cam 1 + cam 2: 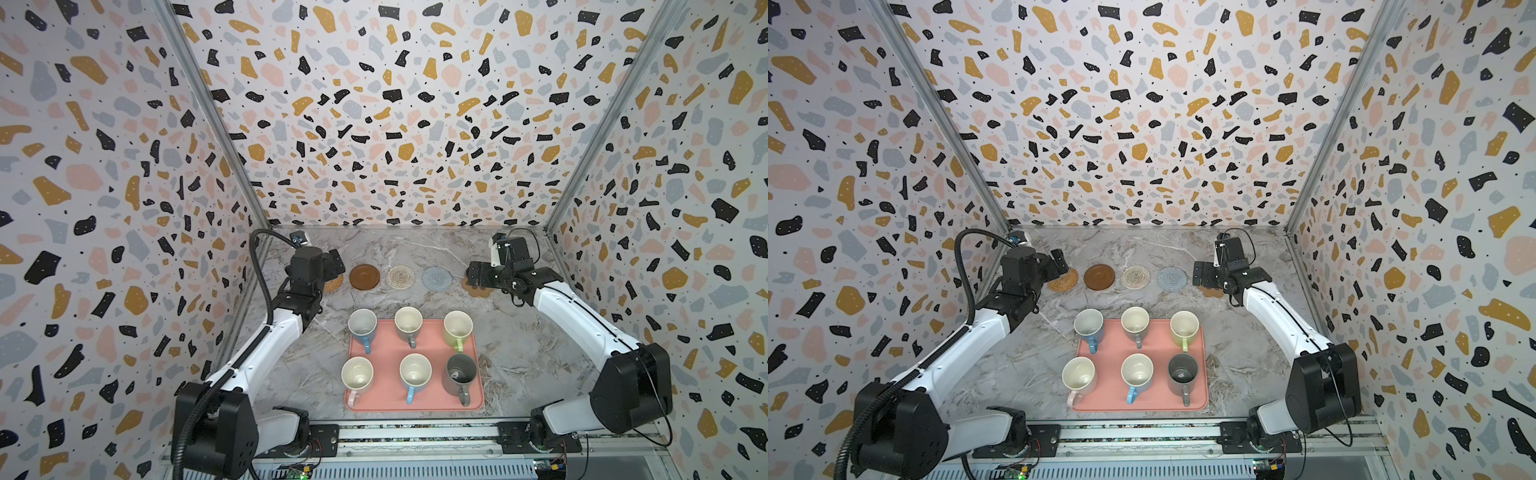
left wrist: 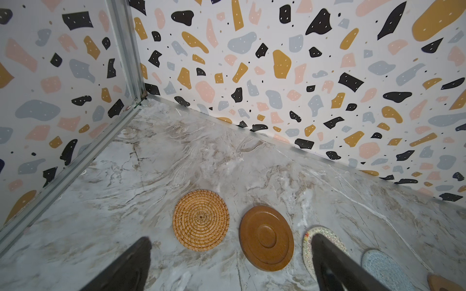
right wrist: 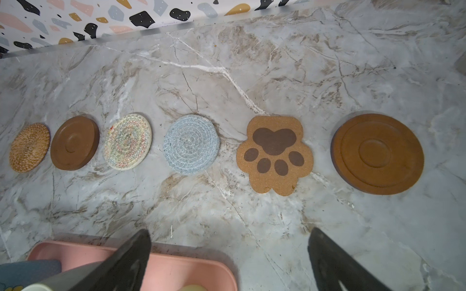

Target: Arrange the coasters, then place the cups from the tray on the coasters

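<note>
Both pincers gape wide, empty. Left gripper (image 2: pixel 230 238) hangs over the left end of the coaster row (image 1: pixel 400 277), right gripper (image 3: pixel 229 231) nr the tan paw-shaped mat (image 3: pixel 274 154). Row, from left gripper's end: orange-tan woven round (image 3: pixel 29 147), dark brown rimmed disc (image 3: pixel 75 142), beige woven round (image 3: pixel 127 141), light-blue woven round (image 3: pixel 191 144), paw mat, 2nd dark brown disc (image 3: pixel 377 153), all apart, flat on marble-look table (image 3: pixel 252 75); that last one prob. sits under the right arm (image 1: pixel 573 307) in both top views. Six handled ceramic mugs (image 1: pixel 415 372) stand upright on salmon-pink rectangular tray (image 1: pixel 386 351), 2 rows of 3.
</note>
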